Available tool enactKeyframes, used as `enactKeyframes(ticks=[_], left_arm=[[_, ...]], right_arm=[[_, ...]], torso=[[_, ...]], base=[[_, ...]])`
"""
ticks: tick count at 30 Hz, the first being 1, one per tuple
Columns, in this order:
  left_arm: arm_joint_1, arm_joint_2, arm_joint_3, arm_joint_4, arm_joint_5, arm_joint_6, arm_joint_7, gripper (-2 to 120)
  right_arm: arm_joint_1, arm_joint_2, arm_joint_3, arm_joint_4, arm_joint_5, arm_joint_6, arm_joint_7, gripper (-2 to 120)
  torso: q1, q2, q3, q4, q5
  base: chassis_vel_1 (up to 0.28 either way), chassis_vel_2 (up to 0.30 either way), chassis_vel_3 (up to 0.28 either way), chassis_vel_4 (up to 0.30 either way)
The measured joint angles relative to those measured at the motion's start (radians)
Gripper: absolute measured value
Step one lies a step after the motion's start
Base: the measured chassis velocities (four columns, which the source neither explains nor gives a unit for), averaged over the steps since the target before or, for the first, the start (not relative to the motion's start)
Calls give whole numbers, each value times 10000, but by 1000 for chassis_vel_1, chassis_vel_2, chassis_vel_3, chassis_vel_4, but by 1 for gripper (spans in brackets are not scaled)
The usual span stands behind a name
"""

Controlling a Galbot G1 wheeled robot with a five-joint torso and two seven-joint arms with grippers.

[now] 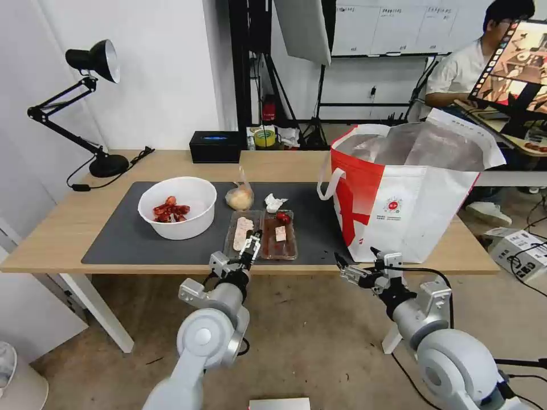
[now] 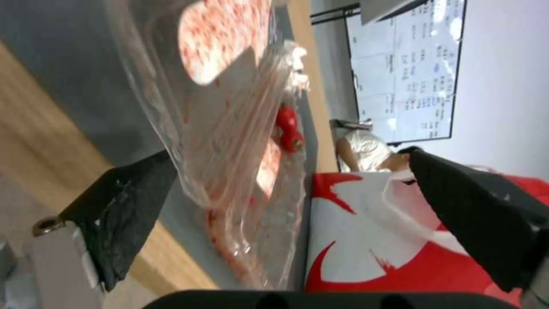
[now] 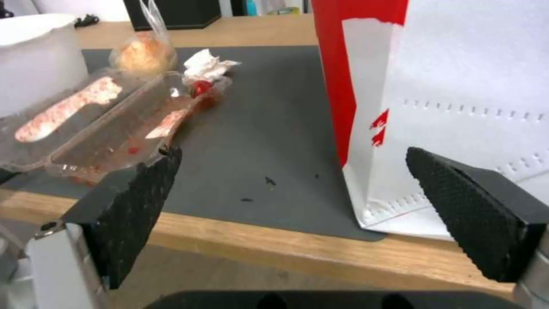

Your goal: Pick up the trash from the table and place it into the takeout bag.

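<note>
On the dark mat [image 1: 114, 239] of the table [image 1: 57, 228] lie a white bowl [image 1: 176, 213] with red scraps, a knotted clear bag [image 1: 240, 197], a crumpled tissue [image 1: 274, 202] and a clear hinged tray [image 1: 262, 233]. My left gripper [image 1: 250, 244] is open at the tray's near edge; in the left wrist view the tray [image 2: 229, 128] reaches in between its fingers [image 2: 126, 214]. The takeout bag [image 1: 410, 193] stands open on the table's right. My right gripper [image 1: 356, 257] hangs open before the table edge, just left of the takeout bag [image 3: 457, 64], holding nothing.
A black desk lamp [image 1: 94, 62] stands at the far left, and a black rectangular box [image 1: 215, 146] at the table's back edge. A white device [image 1: 521, 247] with cables sits on the floor at the right. A person sits at a desk behind the bag.
</note>
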Motion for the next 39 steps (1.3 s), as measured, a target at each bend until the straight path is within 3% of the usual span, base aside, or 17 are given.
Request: enactKeyframes(ticks=[25,34,39], left_arm=[[-752,600,-87,-199,-780,-286,859,100],[-1403,854,687,261,-837,-282,1133,100],[-2129,1374,1438,831,-812,-90,1235,100]], right_arm=[[-46,0,-47,-8,-55,13,0,100],[-159,11,41,61,-62,12,8,100],[-393,20,213,215,-65,31,21,100]], torso=[[0,1,0,0,0],[0,1,0,0,0],[0,0,0,-1,0]], base=[[0,0,0,0],[0,0,0,0],[0,0,0,0]])
